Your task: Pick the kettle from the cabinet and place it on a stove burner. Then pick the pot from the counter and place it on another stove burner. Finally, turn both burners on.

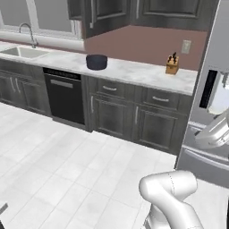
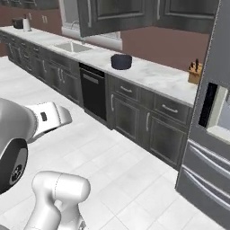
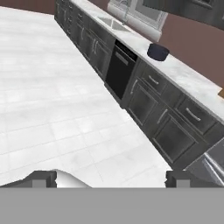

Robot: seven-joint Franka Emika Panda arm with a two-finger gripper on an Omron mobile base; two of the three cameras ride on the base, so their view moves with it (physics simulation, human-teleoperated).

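Two fingertips (image 3: 43, 177) of the gripper (image 3: 111, 178) stand wide apart, grasping nothing, above bare floor. The pot (image 3: 157, 51) sits on the counter (image 3: 192, 83), well ahead of it, rightward.

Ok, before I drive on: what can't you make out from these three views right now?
- Wall cabinets: cut off by the top edge in both base views.
- Items at the counter's far left end in the right base view: too small to identify.
- Knife block: cut off by the hand view's right edge.
- Pot: its inside is hidden by its own wall.
- Claw: open; just the fingertips show.
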